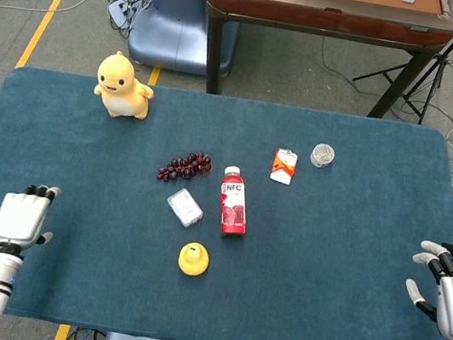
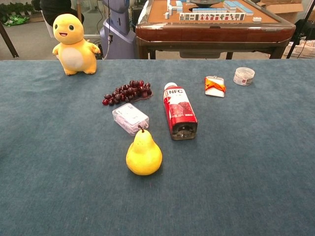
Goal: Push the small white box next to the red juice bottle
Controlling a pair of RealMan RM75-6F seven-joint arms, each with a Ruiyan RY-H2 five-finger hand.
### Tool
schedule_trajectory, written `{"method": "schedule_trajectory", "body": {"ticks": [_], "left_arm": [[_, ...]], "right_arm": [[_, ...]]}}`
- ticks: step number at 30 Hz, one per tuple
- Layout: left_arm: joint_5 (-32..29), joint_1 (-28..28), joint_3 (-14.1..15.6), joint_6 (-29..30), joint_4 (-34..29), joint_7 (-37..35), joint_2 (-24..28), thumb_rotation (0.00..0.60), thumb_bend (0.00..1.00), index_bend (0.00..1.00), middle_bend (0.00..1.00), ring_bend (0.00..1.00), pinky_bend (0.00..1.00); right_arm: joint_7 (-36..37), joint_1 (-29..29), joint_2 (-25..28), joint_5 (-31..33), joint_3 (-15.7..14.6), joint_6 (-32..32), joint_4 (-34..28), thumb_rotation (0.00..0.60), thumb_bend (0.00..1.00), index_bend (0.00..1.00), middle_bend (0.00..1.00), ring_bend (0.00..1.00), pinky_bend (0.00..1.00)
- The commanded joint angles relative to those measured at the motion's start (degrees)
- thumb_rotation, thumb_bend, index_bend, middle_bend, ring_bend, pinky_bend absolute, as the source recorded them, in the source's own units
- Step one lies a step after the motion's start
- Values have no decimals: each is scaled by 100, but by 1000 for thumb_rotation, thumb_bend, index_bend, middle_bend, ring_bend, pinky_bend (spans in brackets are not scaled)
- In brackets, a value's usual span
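The small white box (image 1: 185, 207) (image 2: 130, 118) lies flat on the blue table, a short gap to the left of the red juice bottle (image 1: 233, 201) (image 2: 179, 111), which lies on its side with its cap pointing away from me. My left hand (image 1: 22, 217) hovers at the table's near left edge, empty, fingers extended, far from the box. At the near right edge my right hand (image 1: 448, 287) is empty with its fingers spread. Neither hand shows in the chest view.
A yellow pear (image 1: 193, 259) (image 2: 143, 152) stands just in front of the box. Dark grapes (image 1: 185, 165) (image 2: 126, 92) lie behind it. A yellow plush toy (image 1: 122, 86) sits far left. An orange-white packet (image 1: 284, 165) and a small round tin (image 1: 322, 155) lie far right.
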Motion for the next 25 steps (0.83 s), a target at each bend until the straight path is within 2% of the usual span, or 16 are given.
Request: {"method": "schedule_trajectory", "body": {"ticks": [1,6,11,16,25], "left_arm": [[628,478,315,449,-71,-317,204,600,111,270,253,228,446],[1398,1025,675,902,172,-387,292,600,111,273,253,229,435],[1888,1417,811,971,301,-868,361,600,111,284,253,230,435],[2288,1594,733,871,556,-1296,471,600,111,305,265,251,435],[2233,1734,484,338,850,-1611,528,600,111,306,270,252,435]], "right_arm": [[-70,-31,24,-96,-60,48,-84,600,210,444,315,205,370],[-208,-58,35,-139,-97,63,-166,600,211,444,315,205,369],[-356,-74,40,-72,-97,22,-230,600,211,444,315,205,369],[-467,-99,178,83,-125,-115,-431,600,211,444,316,207,370],[-619,-149,399,293,-128,-225,-722,600,212,444,325,216,369]]}}
